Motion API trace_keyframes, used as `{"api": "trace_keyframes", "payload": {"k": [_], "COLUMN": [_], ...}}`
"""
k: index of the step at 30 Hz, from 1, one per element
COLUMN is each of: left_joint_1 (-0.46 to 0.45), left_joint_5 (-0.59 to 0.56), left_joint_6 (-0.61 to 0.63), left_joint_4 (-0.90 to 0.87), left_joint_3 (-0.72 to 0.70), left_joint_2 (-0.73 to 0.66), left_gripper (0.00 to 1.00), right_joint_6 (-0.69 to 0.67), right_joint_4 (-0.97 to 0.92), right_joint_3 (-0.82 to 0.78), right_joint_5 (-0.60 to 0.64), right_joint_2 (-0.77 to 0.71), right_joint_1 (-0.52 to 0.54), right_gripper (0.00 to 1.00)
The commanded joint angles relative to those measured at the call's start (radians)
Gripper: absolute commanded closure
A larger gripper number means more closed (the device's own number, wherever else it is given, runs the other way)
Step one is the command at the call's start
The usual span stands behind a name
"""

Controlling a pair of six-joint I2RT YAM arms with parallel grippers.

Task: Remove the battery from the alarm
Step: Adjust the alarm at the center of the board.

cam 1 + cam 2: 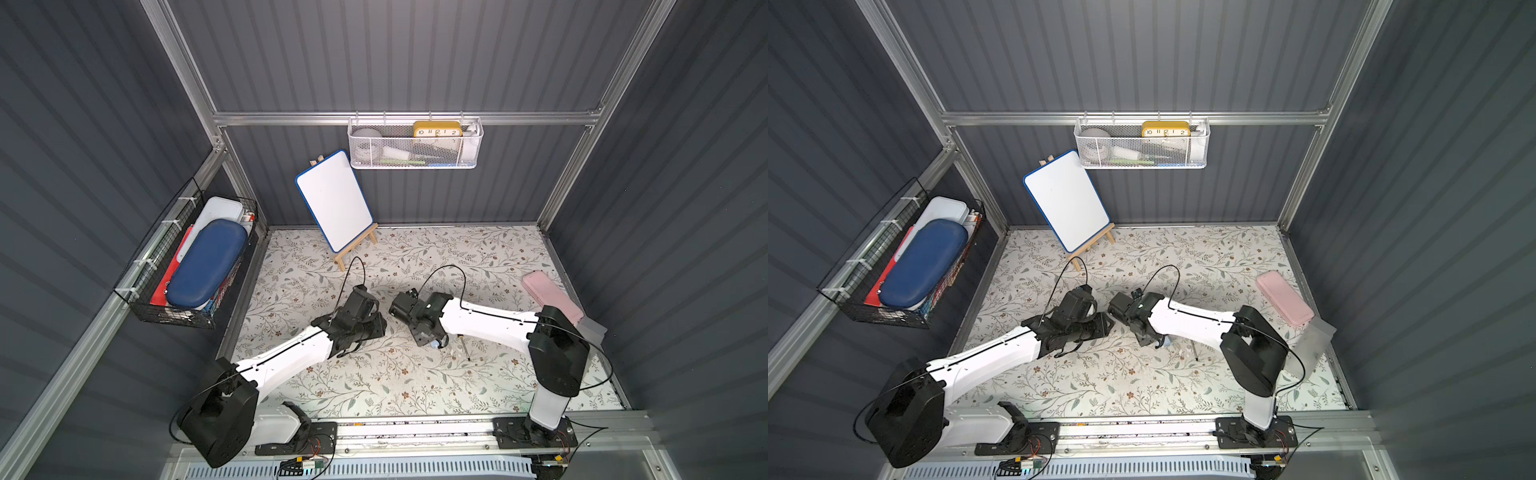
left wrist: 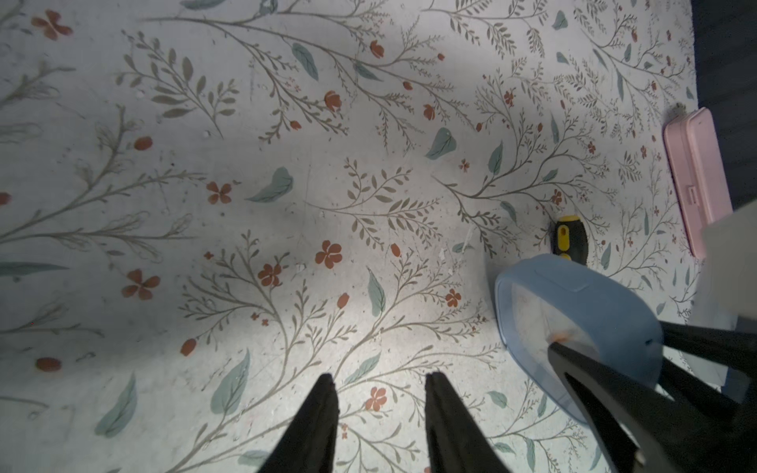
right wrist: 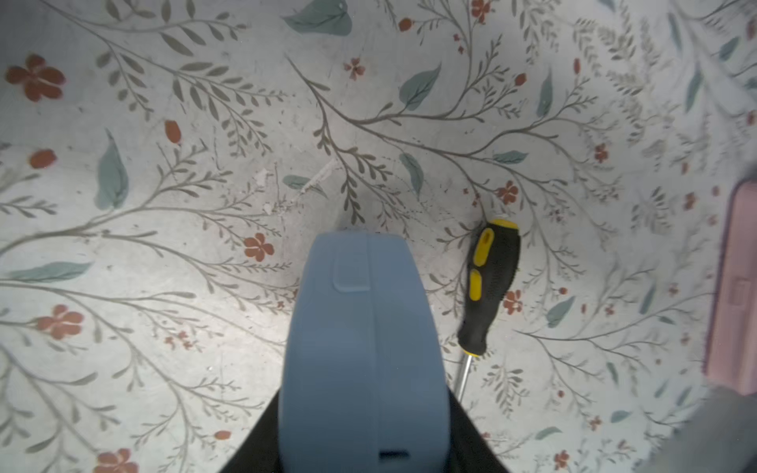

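Where writing is legible, numerals 10, 11, 12, 1, 2 are read on yellow clock. Alarm is clamped within right gripper, screwdriver lying near. Left gripper jaws are spread.

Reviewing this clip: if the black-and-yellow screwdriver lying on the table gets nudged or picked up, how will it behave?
The screwdriver probably rolls if nudged sideways: its handle looks rounded and it lies flat on the table. It is likely stiff, with a thin metal shaft. Its textured black handle surface should resist slipping when pinched.
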Motion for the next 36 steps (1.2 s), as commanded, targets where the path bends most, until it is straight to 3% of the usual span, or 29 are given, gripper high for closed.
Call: {"api": "trace_keyframes", "payload": {"k": [1,7,13,19,21,30,36], "left_joint_1": [0.007,0.012,0.017,0.019,0.019,0.019,0.023], "left_joint_5": [-0.046,-0.071,-0.109,-0.144,-0.145,-0.145,-0.213], "left_joint_6": [-0.011,-0.033,-0.064,-0.078,-0.079,-0.085,-0.053], "left_joint_4": [-0.035,-0.053,-0.073,-0.082,-0.078,-0.096,-0.089], "left_joint_3": [0.026,0.000,-0.023,-0.016,-0.013,0.003,0.035], "left_joint_2": [-0.055,-0.109,-0.161,-0.226,-0.239,-0.266,-0.330], "left_gripper": [0.61,0.61,0.54,0.31,0.30,0.26,0.28], "right_joint_6": [0.048,0.084,0.099,0.096,0.102,0.108,0.167], "right_joint_4": [-0.169,-0.205,-0.201,-0.192,-0.198,-0.198,-0.227], "right_joint_3": [0.014,0.091,0.156,0.189,0.202,0.207,0.177], "right_joint_5": [0.210,0.245,0.194,0.143,0.142,0.114,0.124], "right_joint_2": [0.070,0.209,0.296,0.340,0.352,0.300,0.060], "right_joint_1": [0.028,0.101,0.144,0.180,0.190,0.210,0.199], "right_gripper": [0.60,0.56,0.47,0.39,0.38,0.33,0.32]}}
